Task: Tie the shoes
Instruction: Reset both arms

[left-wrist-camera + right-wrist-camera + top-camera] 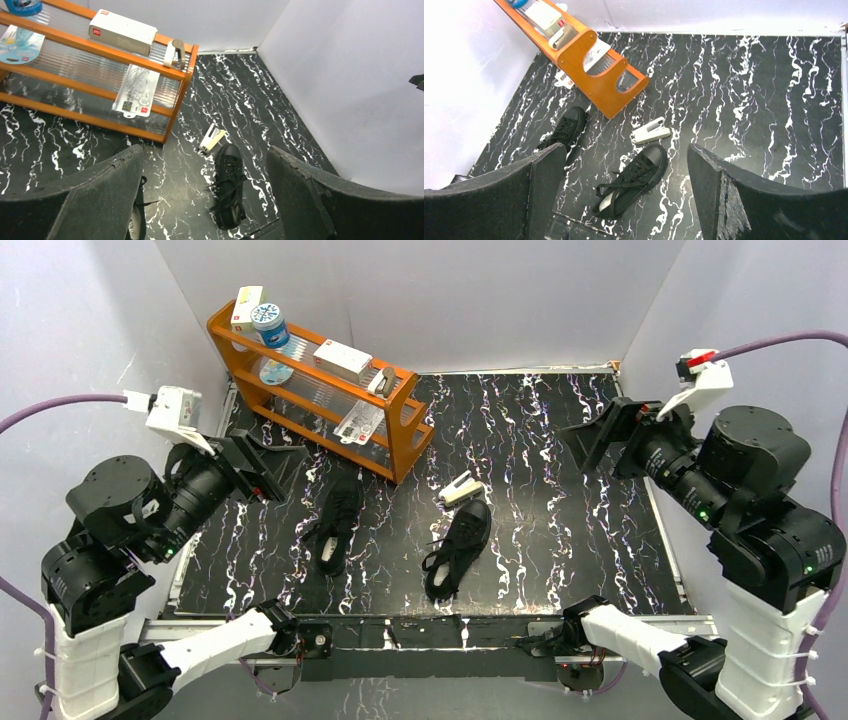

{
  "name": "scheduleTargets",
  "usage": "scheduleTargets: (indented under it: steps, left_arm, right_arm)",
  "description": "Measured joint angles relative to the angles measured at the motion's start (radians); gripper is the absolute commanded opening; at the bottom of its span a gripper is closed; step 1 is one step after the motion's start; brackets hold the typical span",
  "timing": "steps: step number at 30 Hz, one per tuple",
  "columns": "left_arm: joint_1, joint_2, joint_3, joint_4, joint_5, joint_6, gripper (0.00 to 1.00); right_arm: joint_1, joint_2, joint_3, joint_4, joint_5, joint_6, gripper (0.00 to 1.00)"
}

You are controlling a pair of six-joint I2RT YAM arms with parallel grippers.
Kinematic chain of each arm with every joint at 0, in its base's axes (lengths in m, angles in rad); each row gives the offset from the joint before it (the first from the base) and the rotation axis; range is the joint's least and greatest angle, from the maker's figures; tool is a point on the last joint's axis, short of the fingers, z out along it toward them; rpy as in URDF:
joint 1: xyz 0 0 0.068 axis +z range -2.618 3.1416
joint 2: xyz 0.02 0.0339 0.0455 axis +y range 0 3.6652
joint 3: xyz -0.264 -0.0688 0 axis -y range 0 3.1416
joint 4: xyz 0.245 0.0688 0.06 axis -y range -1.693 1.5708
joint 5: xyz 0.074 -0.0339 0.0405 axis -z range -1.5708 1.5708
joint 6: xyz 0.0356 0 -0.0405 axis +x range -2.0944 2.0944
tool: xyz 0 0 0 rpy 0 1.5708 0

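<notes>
L tool (280, 468) wide open, nothing in it, off the bench (570, 530) at frame left. R tool (590, 440) likewise wide open & empty, upper right, well apart from all items. Both shoes lie on bench mid-frame, laces loose: shoe 1 (338, 523) left of centre, near orange rack (405, 435); shoe 2 (460, 548) at centre, toe just beside a small white stapler (460, 490).

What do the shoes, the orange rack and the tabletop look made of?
The shoes: matte black fabric, likely canvas; no shine. The orange rack: smooth glossy frame, painted wood or plastic, can't tell which; its shelves look like clear ribbed plastic. The tabletop: black with white marble-like veining, flat, faint sheen, probably printed laminate rather than stone.
</notes>
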Motion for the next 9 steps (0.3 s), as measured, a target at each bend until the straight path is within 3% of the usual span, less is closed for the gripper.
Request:
scheduleTargets:
  steps: [9]
  left_arm:
    - [0.0,0.02,-0.001,-0.052,-0.022,0.015,0.89]
  right_arm:
    - [0.0,-0.002,-0.066,-0.013,0.016,0.015,0.99]
